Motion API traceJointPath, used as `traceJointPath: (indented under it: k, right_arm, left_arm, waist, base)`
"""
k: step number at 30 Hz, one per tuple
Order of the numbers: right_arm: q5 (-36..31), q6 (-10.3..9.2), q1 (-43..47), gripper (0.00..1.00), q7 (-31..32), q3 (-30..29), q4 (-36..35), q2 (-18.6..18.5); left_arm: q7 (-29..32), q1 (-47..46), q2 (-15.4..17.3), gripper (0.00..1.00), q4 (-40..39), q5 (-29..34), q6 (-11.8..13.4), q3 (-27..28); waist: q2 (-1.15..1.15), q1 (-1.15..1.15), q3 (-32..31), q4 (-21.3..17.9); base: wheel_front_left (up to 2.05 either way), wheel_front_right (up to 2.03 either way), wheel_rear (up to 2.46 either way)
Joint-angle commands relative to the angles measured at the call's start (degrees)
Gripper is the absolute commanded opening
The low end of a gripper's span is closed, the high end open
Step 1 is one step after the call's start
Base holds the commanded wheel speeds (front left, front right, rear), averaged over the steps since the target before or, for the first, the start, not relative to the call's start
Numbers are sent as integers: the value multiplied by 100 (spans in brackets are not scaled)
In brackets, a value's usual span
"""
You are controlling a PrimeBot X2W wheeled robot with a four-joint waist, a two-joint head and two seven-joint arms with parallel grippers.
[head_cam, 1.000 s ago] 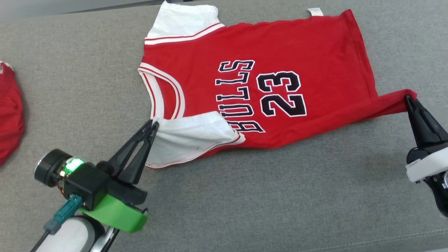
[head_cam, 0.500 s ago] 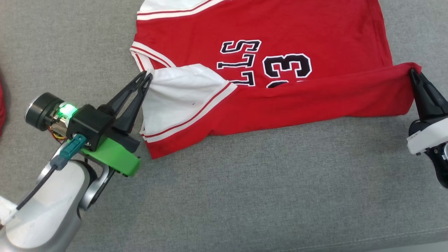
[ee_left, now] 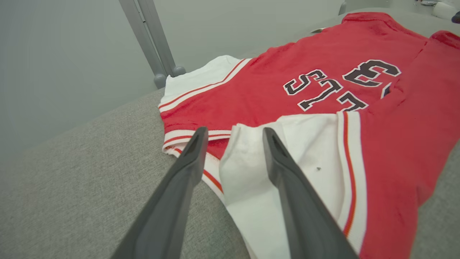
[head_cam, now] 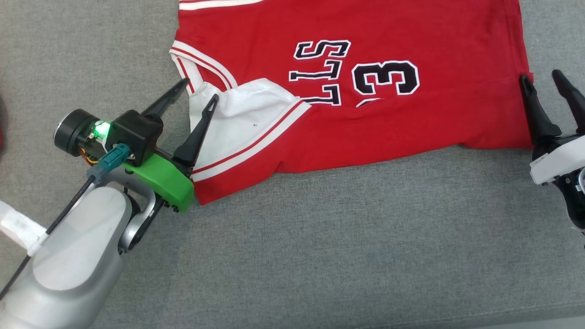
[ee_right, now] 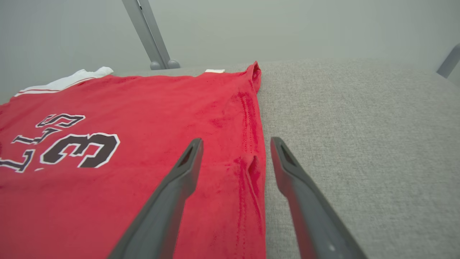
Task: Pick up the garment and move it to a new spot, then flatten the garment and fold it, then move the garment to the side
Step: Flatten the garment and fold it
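The jersey (head_cam: pixel 365 123) lies on the table (head_cam: pixel 320 251), long axis left-right. L gripper (head_cam: pixel 200 89) fingers open astride its sleeve (head_cam: pixel 237 119), R gripper (head_cam: pixel 539 75) fingers open astride its hem (head_cam: pixel 514 105); nothing held. Each arm near own end, so next fold prob. needs both.

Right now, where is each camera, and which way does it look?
Head: up high, looking down at the shirt on the grey top; both arms' open jaws show.
Left wrist: low, looking along its open jaws at the sleeve.
Right wrist: low, looking along its open jaws at the hem.
Shared: all see the "3".
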Motion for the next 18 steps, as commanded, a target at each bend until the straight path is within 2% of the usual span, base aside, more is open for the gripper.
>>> traceJointPath:
  k: [1,11,13,18]
  right_arm:
    - [-75,-10,58,100,-17,-102,-86,-8]
    - [-498,-10,1107,100,-17,-819,-808,251]
    - [-531,-10,1290,100,-17,-914,-881,304]
    - [-526,-9,1600,100,-17,-1064,-967,383]
  left_arm:
    - [-120,43,-32,100,20,2,136,80]
    - [-400,1724,-268,100,-415,-781,1087,513]
    - [-398,2044,-302,100,-522,-884,1186,502]
    - [-122,2568,-434,100,-555,-1219,1249,385]
  waist:
    - [0,0,-104,3]
    - [0,0,-688,18]
    - [0,0,-772,31]
    - [0,0,-901,69]
  base:
    - [0,0,0]
    - [0,0,0]
    - [0,0,0]
    - [0,0,0]
